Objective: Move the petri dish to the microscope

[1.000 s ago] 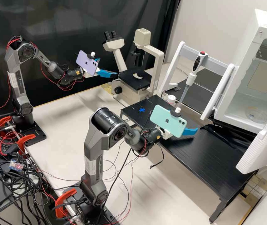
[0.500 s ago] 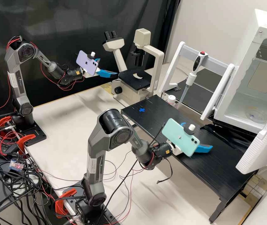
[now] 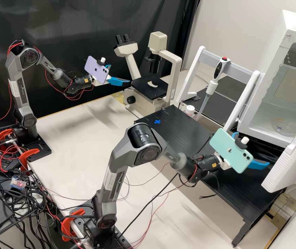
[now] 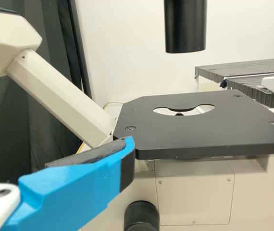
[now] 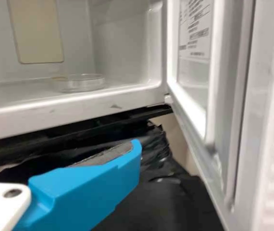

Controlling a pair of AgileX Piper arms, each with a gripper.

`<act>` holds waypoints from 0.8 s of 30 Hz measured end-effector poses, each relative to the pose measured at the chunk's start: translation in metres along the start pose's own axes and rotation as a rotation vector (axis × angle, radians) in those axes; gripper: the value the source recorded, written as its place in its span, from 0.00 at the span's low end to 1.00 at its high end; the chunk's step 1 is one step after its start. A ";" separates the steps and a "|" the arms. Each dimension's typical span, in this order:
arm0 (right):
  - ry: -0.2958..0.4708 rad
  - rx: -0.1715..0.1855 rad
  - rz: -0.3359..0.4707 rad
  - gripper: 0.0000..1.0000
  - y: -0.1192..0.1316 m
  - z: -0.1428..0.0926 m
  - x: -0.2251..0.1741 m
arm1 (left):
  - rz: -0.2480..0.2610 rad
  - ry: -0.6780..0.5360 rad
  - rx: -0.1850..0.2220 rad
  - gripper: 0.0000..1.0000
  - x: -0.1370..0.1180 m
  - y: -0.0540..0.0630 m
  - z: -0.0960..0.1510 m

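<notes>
While right fingers (image 3: 259, 164) gape, petri dish (image 3: 283, 127) lies beyond them inside white chamber (image 3: 265, 134); left fingers (image 3: 120, 82) parted.

- Pale, plain wall (image 3: 239, 22) behind the pipette (image 3: 212, 87).
- Black curtain (image 3: 82, 20), loosely folded, well to the pipette's left in the high view.
- Black bench (image 3: 189, 129) with ribbed top, in front of the pipette, its legs on an off-white tabletop (image 3: 68, 119).
- Soft-edged shadows on that tabletop, front-left of the pipette.
- Tan, squared surface (image 3: 287, 208) beyond the bench's end, far right-front of the pipette.
</notes>
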 end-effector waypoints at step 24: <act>-0.040 -0.071 0.029 1.00 0.022 -0.046 0.155 | 0.000 0.000 0.000 1.00 0.000 0.000 0.000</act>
